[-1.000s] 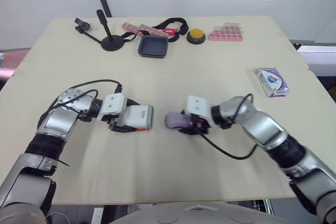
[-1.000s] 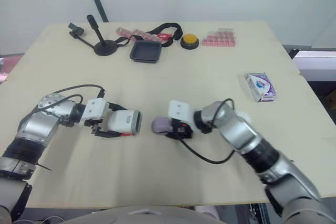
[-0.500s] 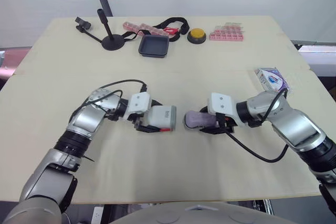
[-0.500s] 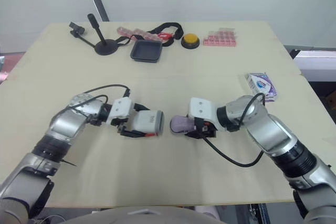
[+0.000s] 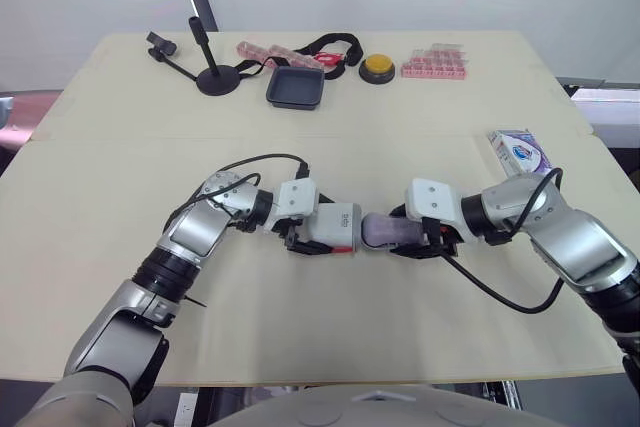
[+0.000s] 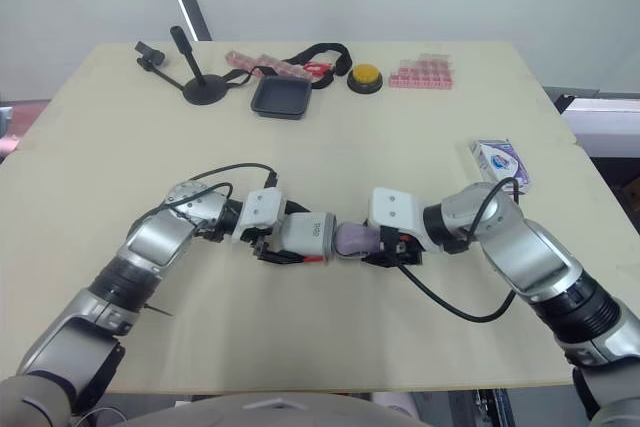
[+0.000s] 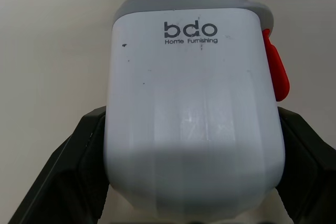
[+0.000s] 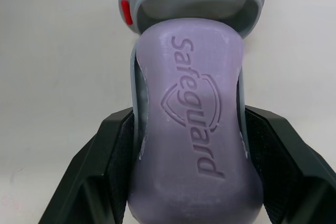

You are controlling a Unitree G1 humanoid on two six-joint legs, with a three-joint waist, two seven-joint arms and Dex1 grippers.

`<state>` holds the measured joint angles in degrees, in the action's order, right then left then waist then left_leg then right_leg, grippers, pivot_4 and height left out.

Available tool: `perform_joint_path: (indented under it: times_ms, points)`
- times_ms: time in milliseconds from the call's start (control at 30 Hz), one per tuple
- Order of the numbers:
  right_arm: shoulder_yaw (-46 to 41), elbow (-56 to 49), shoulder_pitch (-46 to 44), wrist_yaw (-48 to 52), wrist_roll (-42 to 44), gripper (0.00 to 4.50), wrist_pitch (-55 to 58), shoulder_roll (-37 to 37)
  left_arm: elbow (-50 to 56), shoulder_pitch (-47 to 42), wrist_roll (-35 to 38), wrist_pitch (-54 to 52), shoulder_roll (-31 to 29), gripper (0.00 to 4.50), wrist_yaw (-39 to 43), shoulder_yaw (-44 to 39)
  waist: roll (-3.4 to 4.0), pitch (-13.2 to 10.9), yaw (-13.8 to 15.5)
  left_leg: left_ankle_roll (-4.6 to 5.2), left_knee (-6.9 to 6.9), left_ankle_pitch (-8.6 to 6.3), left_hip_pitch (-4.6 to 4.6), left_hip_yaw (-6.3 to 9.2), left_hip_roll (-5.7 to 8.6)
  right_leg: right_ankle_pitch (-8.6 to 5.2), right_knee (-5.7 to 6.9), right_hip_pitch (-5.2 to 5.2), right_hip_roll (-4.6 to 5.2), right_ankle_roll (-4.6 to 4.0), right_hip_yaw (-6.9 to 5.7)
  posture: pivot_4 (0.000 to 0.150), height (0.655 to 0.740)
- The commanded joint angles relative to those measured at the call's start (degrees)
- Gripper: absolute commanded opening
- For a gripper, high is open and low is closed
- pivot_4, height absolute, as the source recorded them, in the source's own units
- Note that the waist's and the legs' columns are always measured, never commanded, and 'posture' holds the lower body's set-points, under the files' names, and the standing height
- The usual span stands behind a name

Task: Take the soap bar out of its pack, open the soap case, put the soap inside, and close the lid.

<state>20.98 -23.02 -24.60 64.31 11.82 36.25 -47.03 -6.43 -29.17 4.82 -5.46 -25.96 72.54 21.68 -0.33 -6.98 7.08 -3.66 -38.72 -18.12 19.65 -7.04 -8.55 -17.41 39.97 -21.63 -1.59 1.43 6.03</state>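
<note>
The left tool [image 5: 315, 234] is closed on the soap case [image 5: 335, 227], its two black fingers [image 7: 68, 171] pressed against the case's opposite sides at the closed end. The case is held lying flat just above the middle of the bench [image 5: 320, 327], with its open mouth pointing to the robot's right. The right tool [image 5: 415, 234] is clamped on the case's grey inner tray with the purple soap bar [image 5: 380, 231] lying in it, fingers [image 8: 94, 177] spread about as wide as the bar and gripping the tray's long sides, with the free end pointing left at the case. The soap's leading end meets the case's grey-rimmed mouth; whether it is already a little way inside cannot be told. The head views show the two arms reaching inward so that case and soap form one line between the tools. They also show the soap pack [image 5: 518, 154], a white and purple box, lying well apart near the bench's right edge. At the far edge sit a black tray [image 5: 295, 88], a yellow button [image 5: 377, 67], a pink pill organiser [image 5: 432, 62] and a black stand [image 5: 215, 77]. The left wrist view adds the print "bdo Home Furnishing" on the white shell and a red latch [image 7: 276, 72] on one side. The right wrist view shows "Safeguard" embossed on the soap, the hollow of the case mouth beyond it, and a thin grey edge along both sides of the bar.
</note>
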Motion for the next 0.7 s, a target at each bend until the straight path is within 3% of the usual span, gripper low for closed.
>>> perform_joint_path:
  times_ms: [33,400,467,533,567,700]
  points:
    - [-0.66,-1.83,-1.34,0.33,0.59,2.56,-0.02,0.28,2.95,-0.88,0.85,-0.69,0.34,3.48,-0.47,-0.09,0.0,0.0,0.02,0.0,0.0,0.0,0.0,0.0,0.0,0.0,0.0,0.0,0.0,0.0,0.0,0.15,0.74]
    - [1.87,-1.84,-4.09,-0.26,-0.11,2.56,3.0,2.1,4.77,-0.09,0.59,-3.04,2.18,3.48,-2.6,0.47,0.0,0.0,0.22,0.0,-0.01,0.0,0.01,-0.01,0.02,0.0,0.0,0.01,-0.01,0.0,0.03,0.15,0.74]
    - [1.63,-2.43,-4.3,-0.03,0.59,3.57,4.28,1.91,4.74,-0.22,0.6,-3.26,2.31,3.48,-3.0,0.59,0.0,0.0,0.36,0.0,-0.01,0.0,0.02,-0.01,0.02,0.0,0.0,0.01,-0.01,0.0,0.03,0.15,0.74]
    - [1.27,-3.03,-4.2,0.12,0.98,4.29,4.88,1.6,4.68,-0.33,0.68,-3.36,2.31,3.48,-3.25,0.67,0.0,0.0,0.37,0.0,-0.02,0.0,0.01,-0.01,0.02,0.0,0.0,0.01,0.0,0.0,0.03,0.15,0.74]
    - [0.96,-3.42,-3.94,0.35,1.31,4.49,5.19,1.24,4.62,-0.39,0.69,-3.39,2.33,3.48,-3.38,0.71,0.0,0.0,0.37,0.0,-0.02,0.0,0.01,-0.01,0.02,0.0,0.0,0.01,-0.01,0.0,0.03,0.15,0.74]
    - [-0.95,-4.61,-2.2,0.27,2.06,4.49,4.9,-0.35,4.62,-0.46,0.83,-3.62,2.4,3.48,-3.74,0.78,0.0,0.0,0.51,0.0,-0.02,0.0,0.01,0.0,0.01,0.0,0.0,0.01,0.0,0.0,0.03,0.15,0.74]
